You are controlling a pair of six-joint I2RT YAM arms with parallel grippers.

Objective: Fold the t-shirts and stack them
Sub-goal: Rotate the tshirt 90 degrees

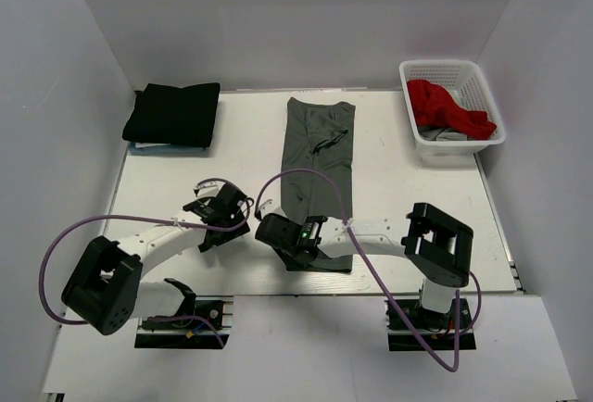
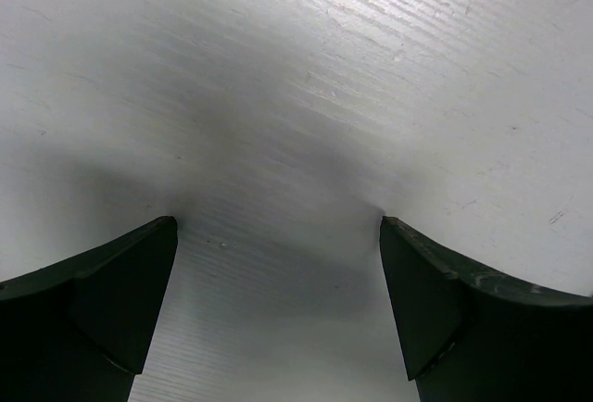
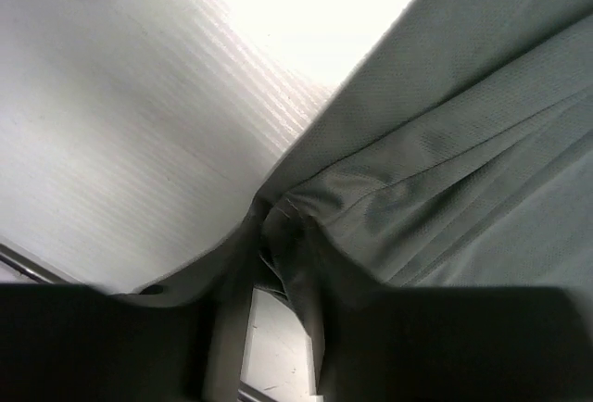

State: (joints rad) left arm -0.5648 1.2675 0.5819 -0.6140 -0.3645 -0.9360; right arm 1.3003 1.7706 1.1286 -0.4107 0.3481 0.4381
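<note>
Dark grey t-shirt [image 1: 320, 157] is lying mid-frame as a narrow strip. Its long axis is running top-to-bottom, w/ the near end reaching almost to the bench [image 1: 185, 180] front edge. Bare bench is showing on both sides of the strip. Right gripper [image 1: 278, 232] is sitting at the strip's lower-left corner, jaws pinching bunched cloth. Left gripper [image 2: 278, 226] is hovering just left of it, jaws spread over bare bench. Black t-shirt [image 1: 173, 115] is lying folded upper left. Red t-shirt [image 1: 449, 108] is sitting in the basket [image 1: 408, 70] upper right.
</note>
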